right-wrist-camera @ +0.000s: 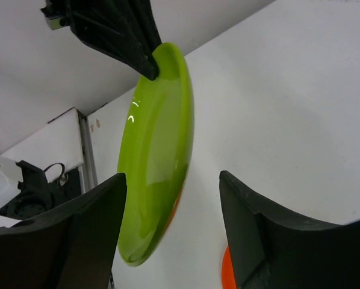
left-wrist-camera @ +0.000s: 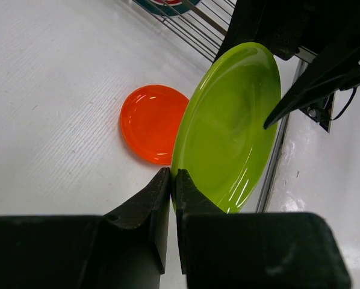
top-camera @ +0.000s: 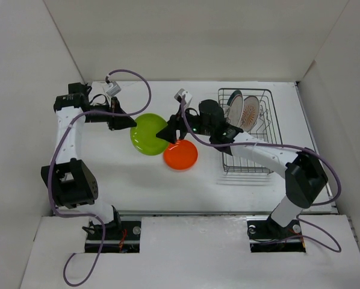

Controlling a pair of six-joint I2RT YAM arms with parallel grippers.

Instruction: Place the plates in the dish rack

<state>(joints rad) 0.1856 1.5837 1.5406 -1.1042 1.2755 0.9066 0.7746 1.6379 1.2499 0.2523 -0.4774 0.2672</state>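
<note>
The left pincer [left-wrist-camera: 171, 180] is shown shut on the rim of the lime green plate [left-wrist-camera: 228, 126], which is held tilted on edge over the table [top-camera: 138, 180]. A short stretch of that rim is hidden behind this pincer's fingers. The right pincer [right-wrist-camera: 172, 177] is spread apart, and the plate's opposite edge stands between its two fingers. Whether either finger touches the plate cannot be made out.

The orange plate [left-wrist-camera: 151, 123] lies flat on the table just beneath the right pincer. It is partly covered by the green plate in the left wrist view and cut to a sliver in the right wrist view.

Behind the right pincer, past its wrist, the dish rack [top-camera: 252, 150] is crossed by the right arm. Two plates stand upright in it, the white plate with a dark green rim [top-camera: 235, 108] and the sunburst plate [top-camera: 251, 110]. Their detail is too small to read.

The table is plain white and is enclosed on three sides by white walls [top-camera: 186, 36].
</note>
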